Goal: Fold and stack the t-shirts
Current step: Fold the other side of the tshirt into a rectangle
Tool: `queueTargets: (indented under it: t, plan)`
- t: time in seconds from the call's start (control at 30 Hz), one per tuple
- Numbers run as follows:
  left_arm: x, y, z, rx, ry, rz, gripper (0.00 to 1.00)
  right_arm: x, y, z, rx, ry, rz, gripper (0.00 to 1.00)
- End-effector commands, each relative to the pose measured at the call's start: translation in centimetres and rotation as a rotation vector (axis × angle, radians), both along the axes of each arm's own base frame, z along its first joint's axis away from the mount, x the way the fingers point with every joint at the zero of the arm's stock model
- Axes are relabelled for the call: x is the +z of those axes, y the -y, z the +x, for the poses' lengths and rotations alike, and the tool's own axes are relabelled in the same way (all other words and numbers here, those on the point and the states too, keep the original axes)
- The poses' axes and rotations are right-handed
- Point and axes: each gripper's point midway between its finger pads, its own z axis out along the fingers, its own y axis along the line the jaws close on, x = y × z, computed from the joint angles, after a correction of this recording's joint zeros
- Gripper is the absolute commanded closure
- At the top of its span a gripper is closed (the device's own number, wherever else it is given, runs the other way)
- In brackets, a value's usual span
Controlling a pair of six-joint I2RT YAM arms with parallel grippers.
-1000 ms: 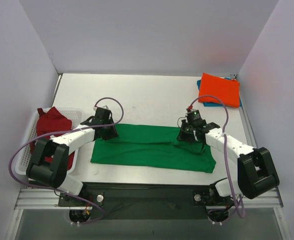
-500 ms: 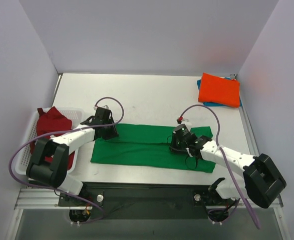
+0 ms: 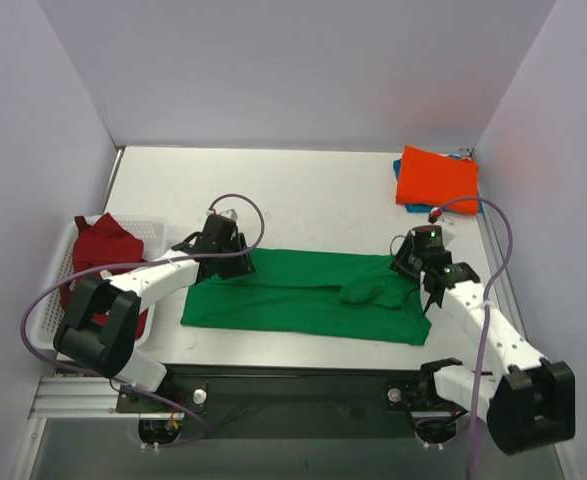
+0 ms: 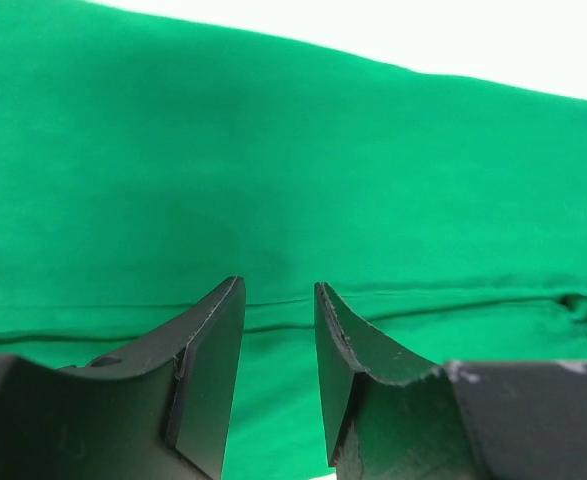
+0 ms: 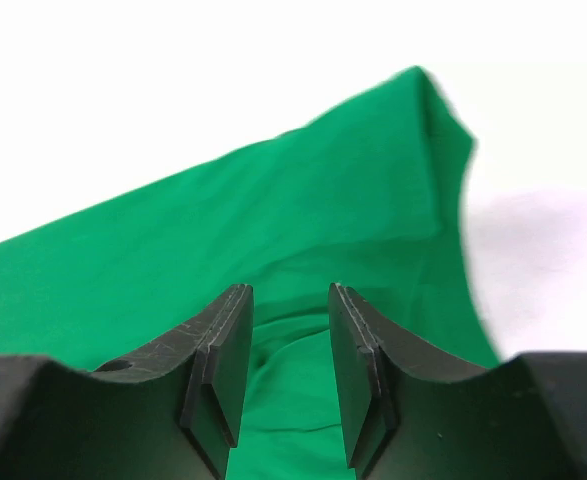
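My left hand (image 4: 278, 290) is low over the far edge of the bright green t-shirt (image 3: 303, 300), fingers apart and empty. My right hand (image 5: 291, 292), likewise parted and empty, is at its far right corner. The shirt lies as a long folded band across the near half of the worktop (image 3: 303, 190); the orange-red t-shirt (image 3: 436, 180) sits in the far right corner, the dark red one (image 3: 98, 250) in the white basket (image 3: 48, 312) at the left edge.
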Motion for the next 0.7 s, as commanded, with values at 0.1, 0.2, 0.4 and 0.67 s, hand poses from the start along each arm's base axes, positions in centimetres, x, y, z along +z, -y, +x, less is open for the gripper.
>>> queueTargets:
  t: [0.1,0.2,0.4,0.67]
  plan:
    - [3.6,5.4,1.4,-0.126,0.109,-0.084,0.55,-3.4,1.0,-0.9,0.054,-0.218,-0.030,0.66]
    - [4.2,7.7,0.7,-0.180,0.123,-0.092,0.55,-4.9,1.0,-1.7,0.046,-0.250,-0.025,0.68]
    - [5.2,12.9,-1.2,-0.305,0.138,-0.140,0.54,-5.7,-0.6,-3.1,0.086,-0.251,0.068,0.71]
    - [6.0,19.1,-1.3,-0.427,0.172,-0.150,0.50,-6.2,-3.5,-7.7,0.155,-0.234,0.202,0.74]
